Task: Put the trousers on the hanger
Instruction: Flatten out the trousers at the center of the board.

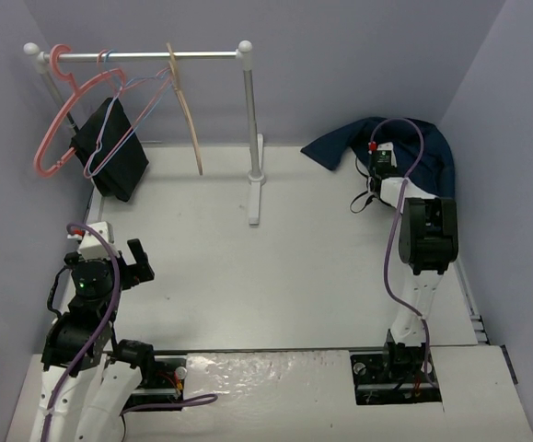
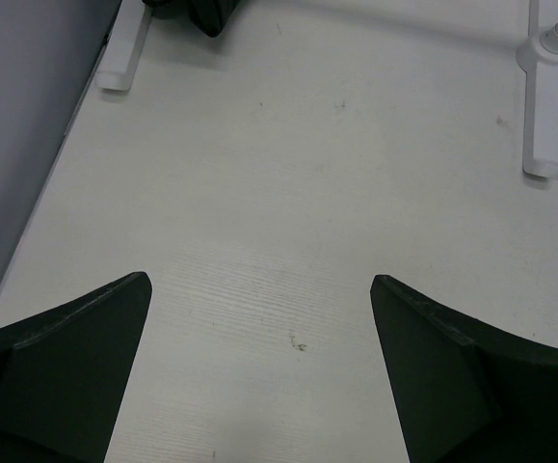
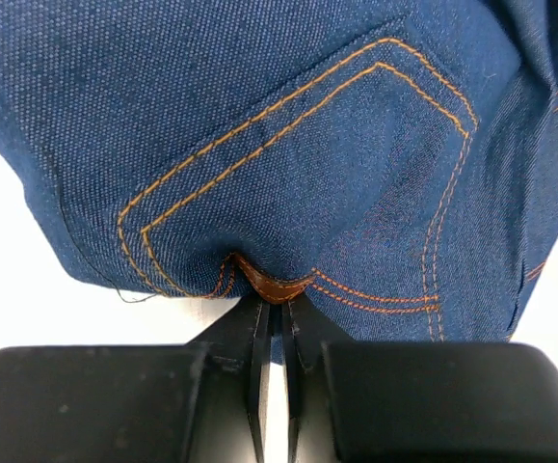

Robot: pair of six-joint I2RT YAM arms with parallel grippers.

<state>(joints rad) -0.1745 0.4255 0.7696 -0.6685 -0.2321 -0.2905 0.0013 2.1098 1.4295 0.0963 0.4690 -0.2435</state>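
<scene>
The trousers [image 1: 340, 145], dark blue denim with orange stitching, lie bunched at the back right of the table. My right gripper [image 1: 376, 155] reaches into them. In the right wrist view its jaws [image 3: 277, 301] are shut on the trousers [image 3: 279, 135], pinching a brown-edged fold below a back pocket. The hanger [image 1: 191, 120], light tan wood, hangs from the rail at the back left, apart from the trousers. My left gripper [image 1: 142, 262] hovers open over bare table at the front left, with nothing between its fingers [image 2: 86, 357].
A clothes rack with a rail [image 1: 137, 56], a white post [image 1: 250, 120] and a foot [image 2: 541, 125] stands at the back. A pink hanger [image 1: 56, 124], thin wire hangers [image 1: 123, 101] and a black cloth [image 1: 111, 155] hang on it. Grey walls close in both sides.
</scene>
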